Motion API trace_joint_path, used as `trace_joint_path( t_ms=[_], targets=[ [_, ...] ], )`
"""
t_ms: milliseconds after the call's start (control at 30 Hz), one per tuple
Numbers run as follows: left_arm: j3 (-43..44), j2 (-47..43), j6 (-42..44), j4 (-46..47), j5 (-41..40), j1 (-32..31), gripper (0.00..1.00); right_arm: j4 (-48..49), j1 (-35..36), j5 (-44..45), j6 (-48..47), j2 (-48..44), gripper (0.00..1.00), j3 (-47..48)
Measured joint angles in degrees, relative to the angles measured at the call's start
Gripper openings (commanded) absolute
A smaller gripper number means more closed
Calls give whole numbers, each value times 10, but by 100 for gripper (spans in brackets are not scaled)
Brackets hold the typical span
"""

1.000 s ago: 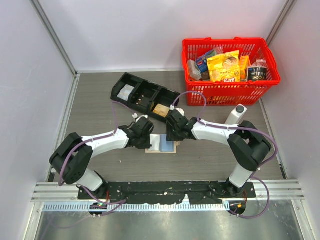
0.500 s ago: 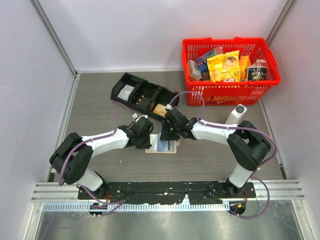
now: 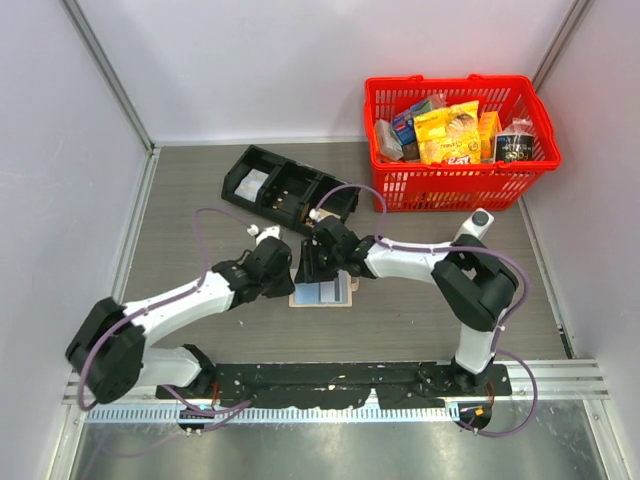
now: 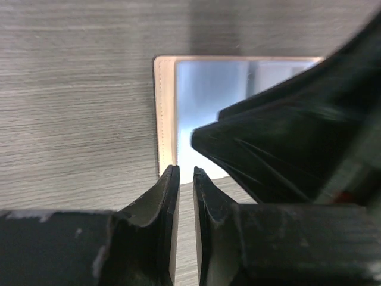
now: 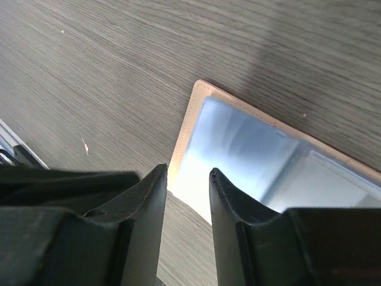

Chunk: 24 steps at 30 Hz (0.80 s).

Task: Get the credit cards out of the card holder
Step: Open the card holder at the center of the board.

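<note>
Card holder [image 3: 325, 294] open, left gripper [image 4: 186, 173] nearly together at edge, hold unclear, right gripper [image 5: 187, 173] apart

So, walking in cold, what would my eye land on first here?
Probably the red basket at the far right corner of the table, heaped with colourful packets. Next, the two arms meeting mid-table, left claw and right claw side by side at an opened tan card holder lying flat, its light blue inside facing up. A black tray sits just behind them.
</note>
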Motion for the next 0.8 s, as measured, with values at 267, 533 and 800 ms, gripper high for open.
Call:
trace_joint_path(
  t_ms=[267, 533, 800],
  targets=[
    [-3, -119, -13, -4, -19, 3, 25, -16, 2, -4, -4, 33, 50, 17],
    [13, -40, -12, 12, 24, 3, 24, -91, -5, 103, -17, -42, 53, 17],
    [38, 63, 4, 18, 42, 4, 21, -124, -28, 170, -9, -90, 53, -32]
  ],
)
